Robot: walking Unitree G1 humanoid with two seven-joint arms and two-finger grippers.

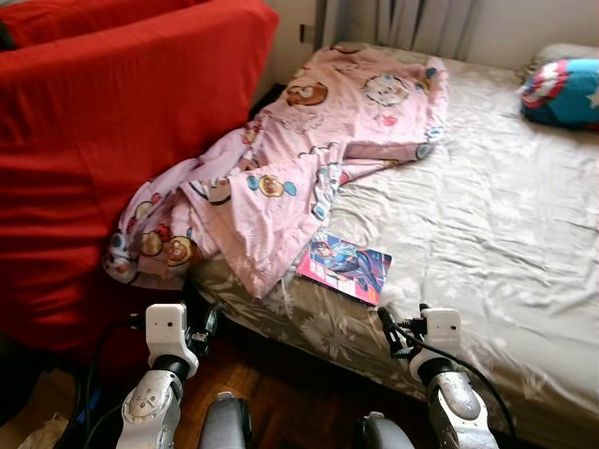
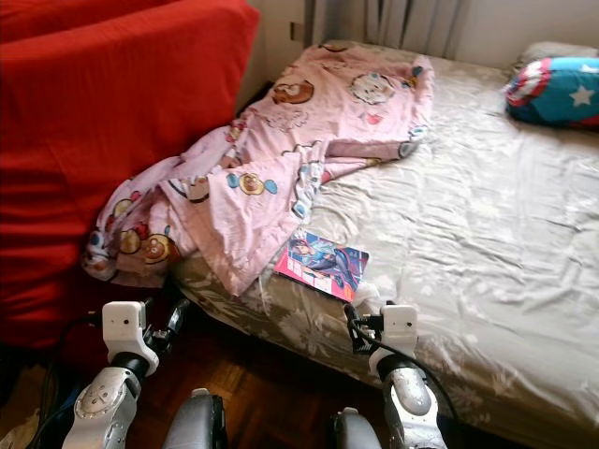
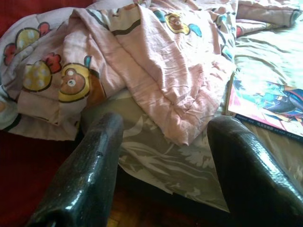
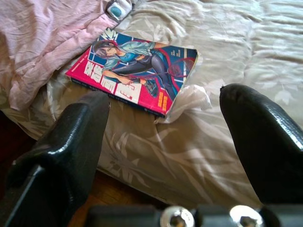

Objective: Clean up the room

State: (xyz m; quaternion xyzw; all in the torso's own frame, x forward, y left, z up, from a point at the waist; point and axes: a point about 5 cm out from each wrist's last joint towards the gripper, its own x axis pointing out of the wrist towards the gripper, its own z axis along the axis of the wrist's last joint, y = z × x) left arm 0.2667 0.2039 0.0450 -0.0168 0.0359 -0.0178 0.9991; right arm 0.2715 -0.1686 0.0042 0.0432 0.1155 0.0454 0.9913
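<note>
Your right gripper (image 4: 163, 142) is released, its two black fingers (image 4: 71, 146) spread wide and holding nothing, poised just off the near edge of the bed (image 1: 487, 234) with the book in front of it. Your left gripper (image 3: 165, 165) is likewise spread and empty, hanging by the bed's near corner where the blanket spills over. You have one book (image 1: 344, 265) to deal with: a comic with a pink and blue cover, lying flat and face up on the grey floral sheet near the bed's edge, its long axis running slantwise from the blanket's hem toward your right gripper. One crumpled white scrap (image 4: 189, 99) touches its corner. One pink cartoon-print blanket (image 1: 309, 150) lies rumpled across the bed, drooping against the one red sofa (image 1: 112, 140). One blue star-patterned pillow (image 1: 562, 94) sits at the far right.
</note>
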